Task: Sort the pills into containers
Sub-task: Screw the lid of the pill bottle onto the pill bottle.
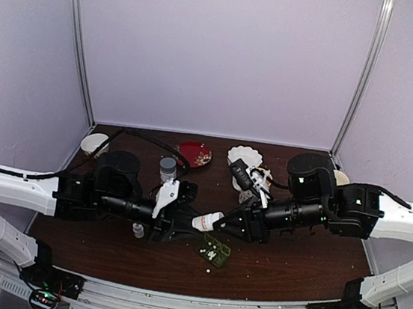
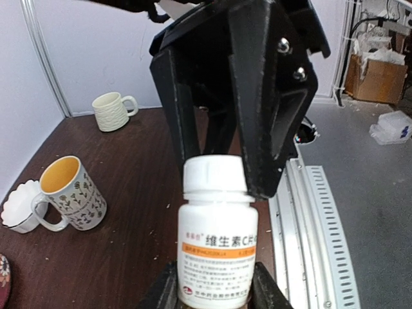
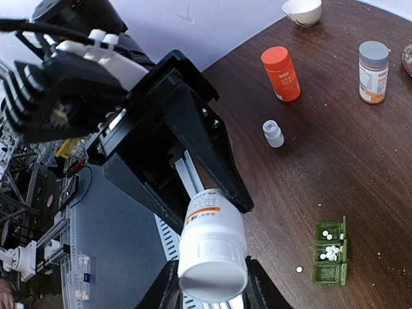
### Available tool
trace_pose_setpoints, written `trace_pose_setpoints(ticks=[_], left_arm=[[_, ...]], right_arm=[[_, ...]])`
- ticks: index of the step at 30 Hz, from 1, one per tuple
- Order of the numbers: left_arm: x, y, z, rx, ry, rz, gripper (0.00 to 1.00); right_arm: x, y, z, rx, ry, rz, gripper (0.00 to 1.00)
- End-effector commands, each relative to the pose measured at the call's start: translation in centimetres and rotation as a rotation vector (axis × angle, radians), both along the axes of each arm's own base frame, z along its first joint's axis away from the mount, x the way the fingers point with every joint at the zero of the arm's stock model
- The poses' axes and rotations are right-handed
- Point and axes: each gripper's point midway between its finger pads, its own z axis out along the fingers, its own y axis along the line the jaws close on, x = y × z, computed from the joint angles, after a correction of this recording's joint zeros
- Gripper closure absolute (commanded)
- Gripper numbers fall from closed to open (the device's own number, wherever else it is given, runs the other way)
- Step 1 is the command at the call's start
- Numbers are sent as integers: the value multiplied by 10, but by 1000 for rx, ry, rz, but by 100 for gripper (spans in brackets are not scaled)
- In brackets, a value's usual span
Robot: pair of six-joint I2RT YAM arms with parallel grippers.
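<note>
- Left gripper (image 2: 215, 293): clamped on the base of the white bottle (image 2: 217, 238), which lies roughly level between the two arms. Judged role: anchor the body.
- Right gripper (image 3: 212, 284): closed around the bottle's cap (image 3: 212, 273), which is on. Opposed grips suggest a twist-off: one arm holds, the other turns.
- Pill box (image 1: 215, 250): on the table at 5 o'clock of the bottle in the top view, near enough for pouring, by my reading.
- Pills (image 3: 330, 250): white pellets in at least two open compartments. One loose pill (image 3: 299, 269) lies on the table at 8 o'clock of the box in the right wrist view.
- Writing: label reads "维生素C片" over an orange band. The fine print is too small to read and the box's marks are not legible.
- Unused, well apart: orange bottle (image 3: 281, 73), grey-capped bottle (image 3: 373, 62), patterned mug (image 2: 71, 193).
</note>
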Motion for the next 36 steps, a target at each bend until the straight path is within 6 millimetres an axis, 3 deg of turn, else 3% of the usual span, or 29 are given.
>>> trace_pose_setpoints(ticks=[1,5,9,12,14,16,21,23,25,29,32,36], left_arm=[[58,2,65,-114,-272,240,100],[68,2,71,-72,-394,267,100],[80,4,76,-15,-488,302,100],[81,4,77,8,-519,300,100],[78,3,75,13,-513,280,100],[75,3,70,24,-493,263,100],[68,4,60,31,-430,234,100],[65,6,59,20,-419,227,100],[62,7,59,7,-409,215,100],[53,5,60,-21,-382,178,100],[43,2,61,-48,-356,120,100],[32,-3,62,-54,-321,60,100]], right_arm=[[-23,12,-8,-18,334,-32,100],[-20,18,2,55,542,-89,100],[-5,14,7,149,661,-160,99],[5,9,13,220,708,-177,91],[8,6,21,245,662,-162,75],[10,1,24,216,563,-148,55],[21,-27,14,70,239,-158,27],[27,-39,12,17,59,-145,11],[28,-46,14,-6,-107,-98,8],[15,-54,22,54,-492,81,13],[13,-61,44,128,-806,126,2],[14,-61,63,127,-1090,178,0]])
